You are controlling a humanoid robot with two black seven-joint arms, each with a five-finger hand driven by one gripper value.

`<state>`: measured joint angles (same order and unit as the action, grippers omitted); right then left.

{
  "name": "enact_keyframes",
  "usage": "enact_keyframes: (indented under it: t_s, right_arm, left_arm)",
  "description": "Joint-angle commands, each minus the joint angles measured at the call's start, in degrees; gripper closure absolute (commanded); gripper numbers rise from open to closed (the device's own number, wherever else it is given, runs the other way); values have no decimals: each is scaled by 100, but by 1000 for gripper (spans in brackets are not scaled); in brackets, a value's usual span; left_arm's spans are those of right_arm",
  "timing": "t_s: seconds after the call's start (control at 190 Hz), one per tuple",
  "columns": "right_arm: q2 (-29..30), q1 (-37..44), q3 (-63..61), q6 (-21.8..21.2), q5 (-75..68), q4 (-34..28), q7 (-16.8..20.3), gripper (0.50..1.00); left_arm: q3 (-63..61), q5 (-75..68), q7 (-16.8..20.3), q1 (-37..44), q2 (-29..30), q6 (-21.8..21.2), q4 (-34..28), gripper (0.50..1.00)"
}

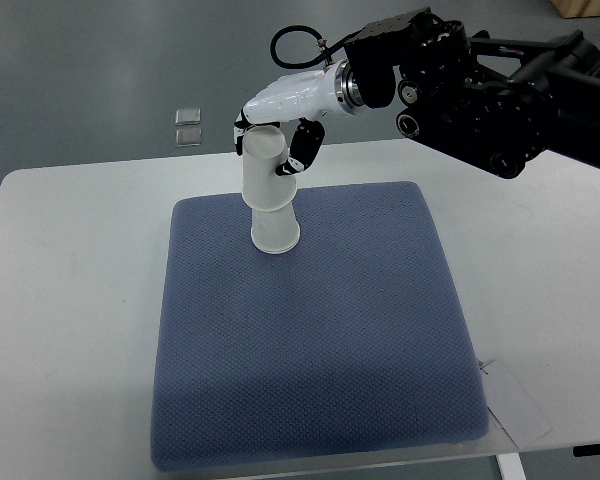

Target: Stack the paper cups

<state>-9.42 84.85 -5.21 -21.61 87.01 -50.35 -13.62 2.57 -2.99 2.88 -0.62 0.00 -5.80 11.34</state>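
Observation:
Two white paper cups stand upside down on the blue mat (310,330), one stacked over the other. The lower cup (275,230) rests with its rim on the mat near the back left. The upper cup (263,168) sits over it, tilted slightly left. My right hand (276,130), white with black finger joints, reaches in from the upper right and has its fingers curled around the upper cup's top. The left arm does not show.
The mat lies on a white table (540,300). Two small clear square objects (188,125) lie on the floor beyond the table's back edge. A white paper tag (515,405) sticks out at the mat's front right corner.

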Motion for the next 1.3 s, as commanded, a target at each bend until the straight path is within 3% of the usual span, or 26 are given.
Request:
enact_keyframes:
  t_s: [0.0, 0.073, 0.131, 0.252, 0.362, 0.782, 0.966, 1.171, 1.297]
  right_arm:
    - [19, -39, 3, 16, 9, 8, 8, 828]
    - [19, -56, 3, 25, 9, 8, 8, 803]
    - [19, -91, 3, 16, 9, 8, 8, 746]
    - [19, -126, 3, 25, 0, 8, 114, 675]
    - [19, -170, 3, 34, 0, 8, 123, 640]
    - [-113, -276, -59, 122, -9, 70, 123, 609]
    - [-877, -689, -279, 377, -237, 254, 96, 607]
    - [-1291, -1831, -1492, 500, -1661, 1019, 131, 607]
    - [-1317, -2464, -2212, 1079, -3391, 1397, 377, 607]
  left_arm:
    - [-3, 0, 2, 0, 0, 0, 0, 500]
    - [-3, 0, -7, 0, 0, 0, 0, 500]
    - [6, 0, 2, 0, 0, 0, 0, 500]
    - [6, 0, 2, 0, 0, 0, 0, 500]
    - [-3, 0, 2, 0, 0, 0, 0, 500]
    - [-3, 0, 2, 0, 0, 0, 0, 500]
    - [-3, 0, 2, 0, 0, 0, 0, 500]
    - [-3, 0, 2, 0, 0, 0, 0, 500]
    - [6, 0, 2, 0, 0, 0, 0, 500]
